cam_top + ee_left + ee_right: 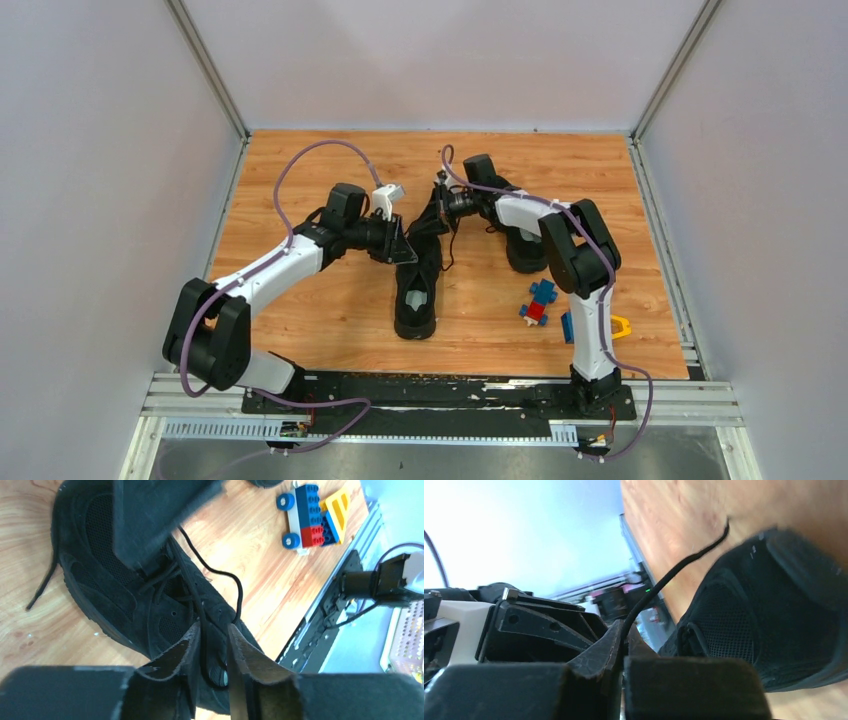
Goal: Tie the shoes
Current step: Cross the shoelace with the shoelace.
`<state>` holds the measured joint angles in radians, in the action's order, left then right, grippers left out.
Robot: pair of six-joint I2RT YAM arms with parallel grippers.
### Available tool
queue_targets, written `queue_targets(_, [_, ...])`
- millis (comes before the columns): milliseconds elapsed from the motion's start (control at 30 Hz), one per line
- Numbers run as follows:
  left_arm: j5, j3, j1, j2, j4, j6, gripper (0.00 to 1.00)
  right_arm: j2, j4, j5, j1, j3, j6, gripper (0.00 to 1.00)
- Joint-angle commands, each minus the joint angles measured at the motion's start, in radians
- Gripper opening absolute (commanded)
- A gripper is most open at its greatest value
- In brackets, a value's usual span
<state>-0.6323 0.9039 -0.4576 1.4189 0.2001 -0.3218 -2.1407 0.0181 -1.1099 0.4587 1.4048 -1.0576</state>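
Fingers of the right gripper (625, 630) squeeze a thin black lace (664, 581) tight. Left gripper (214, 628) fingers sit a little apart, more lace between them, over the black cloth shoe (418, 285) in the middle of the wooden table (330, 180). Pull gently sideways so it won't slip.

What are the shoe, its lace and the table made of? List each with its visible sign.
Shoe: black matte napped panels, like suede or a synthetic, with mesh inserts showing tiny holes.
Lace: thin black cord, probably woven; it curves limply.
Table: wood-grain surface with a slight sheen, likely laminate or veneer.
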Motion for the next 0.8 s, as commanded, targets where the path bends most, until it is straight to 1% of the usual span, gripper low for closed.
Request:
queue_targets(0, [-0.029,0.027,0.007,-0.059,0.048,0.055,0.43,0.094,-0.191,0.056,-0.009,0.158,0.389,0.0])
queue_targets(33, [-0.023,0.035,0.018,-0.067,0.067,0.045,0.55,0.122,-0.203,0.063,-0.009,0.152,0.438,0.0])
queue_targets(100, [-0.018,0.04,0.075,-0.089,0.068,-0.036,0.65,0.177,-0.207,0.105,-0.009,0.124,0.526,0.0])
queue_targets(133, [-0.032,0.04,0.131,-0.097,0.062,-0.114,0.69,0.2,-0.21,0.113,-0.006,0.115,0.548,0.0])
queue_targets(167, [-0.04,0.041,0.158,-0.099,0.051,-0.154,0.74,0.216,-0.218,0.134,-0.004,0.111,0.594,0.0])
queue_targets(200, [-0.053,0.046,0.215,-0.096,0.039,-0.236,0.76,0.229,-0.235,0.154,0.0,0.112,0.627,0.0])
queue_targets(233, [-0.053,0.047,0.241,-0.096,0.028,-0.28,0.91,0.24,-0.25,0.169,0.005,0.114,0.658,0.0])
queue_targets(267, [-0.041,0.049,0.278,-0.093,0.009,-0.358,0.95,0.249,-0.264,0.182,0.012,0.116,0.691,0.0])
queue_targets(300, [-0.037,0.048,0.294,-0.088,-0.004,-0.4,0.99,0.258,-0.278,0.196,0.021,0.117,0.723,0.0])
queue_targets(333, [-0.06,0.035,0.312,-0.073,-0.061,-0.485,0.99,0.269,-0.295,0.215,0.035,0.118,0.757,0.0])
queue_targets(367, [-0.075,0.027,0.316,-0.052,-0.093,-0.525,1.0,0.281,-0.306,0.231,0.045,0.115,0.788,0.0])
queue_targets(400, [-0.097,0.003,0.316,-0.043,-0.161,-0.61,1.0,0.292,-0.318,0.248,0.06,0.111,0.819,0.0])
queue_targets(433, [-0.106,-0.01,0.314,-0.021,-0.218,-0.654,1.0,0.304,-0.324,0.268,0.074,0.105,0.853,0.0])
queue_targets(467, [-0.13,-0.029,0.309,-0.008,-0.303,-0.73,1.0,0.317,-0.328,0.289,0.089,0.095,0.887,0.0])
queue_targets(500, [-0.138,-0.031,0.307,0.015,-0.327,-0.759,1.0,0.33,-0.332,0.318,0.105,0.089,0.924,0.0])
queue_targets(567, [-0.156,-0.033,0.308,0.048,-0.372,-0.866,1.0,0.347,-0.338,0.368,0.131,0.077,0.975,0.0])
queue_targets(600, [-0.173,-0.047,0.308,0.056,-0.42,-0.974,1.0,0.352,-0.341,0.395,0.141,0.075,0.99,0.0])
queue_targets(633, [-0.182,-0.048,0.308,0.067,-0.419,-1.045,1.0,0.354,-0.344,0.416,0.147,0.077,0.997,0.0])
queue_targets(667, [-0.18,-0.031,0.306,0.069,-0.358,-1.059,1.0,0.354,-0.347,0.424,0.15,0.077,1.002,0.0])
queue_targets(767, [-0.173,-0.007,0.298,0.081,-0.273,-1.143,1.0,0.35,-0.35,0.453,0.162,0.082,1.018,0.0])
